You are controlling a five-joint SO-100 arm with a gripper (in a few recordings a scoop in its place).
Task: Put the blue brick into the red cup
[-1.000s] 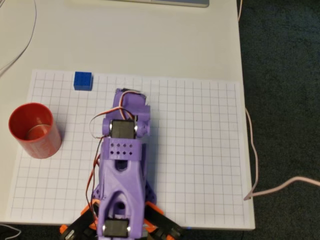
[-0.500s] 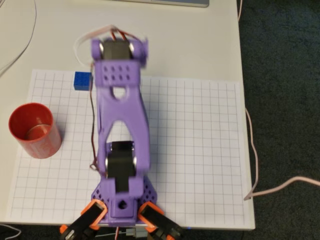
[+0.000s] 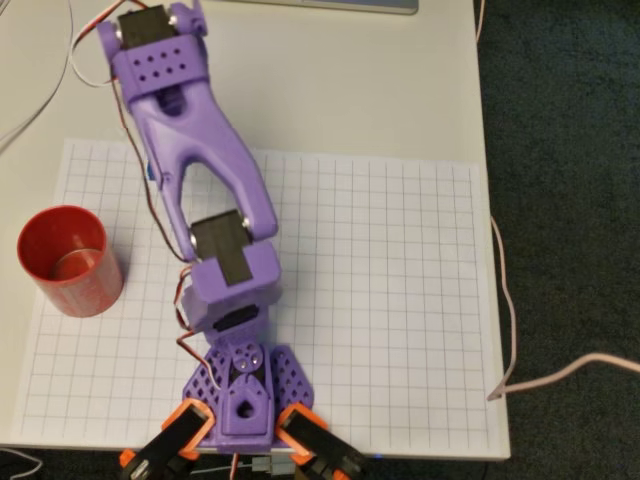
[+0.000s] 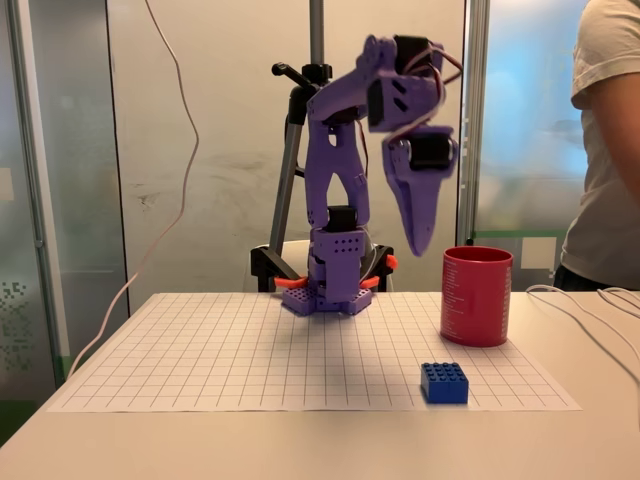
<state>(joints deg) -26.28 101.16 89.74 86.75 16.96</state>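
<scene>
In the fixed view the blue brick (image 4: 444, 382) lies on the grid mat near its front edge, just in front of the red cup (image 4: 477, 296). My purple gripper (image 4: 419, 240) points straight down, high up past the brick and level with the cup's rim, just left of it. Its fingers meet in one point with nothing between them. In the overhead view the red cup (image 3: 62, 258) stands upright at the mat's left edge. My outstretched arm (image 3: 190, 150) covers the brick there, apart from a sliver of blue at its left side.
The white grid mat (image 3: 400, 300) lies on a pale table whose right edge drops to dark floor. Cables (image 3: 505, 290) trail along that edge and at the top left. A person (image 4: 610, 150) stands at the right, and a tripod (image 4: 300, 150) stands behind the arm.
The arm has unfolded from over its base and reached forward and left. Its forearm now hangs over the brick's spot, hiding most of the brick in the overhead view. The cup has not moved.
</scene>
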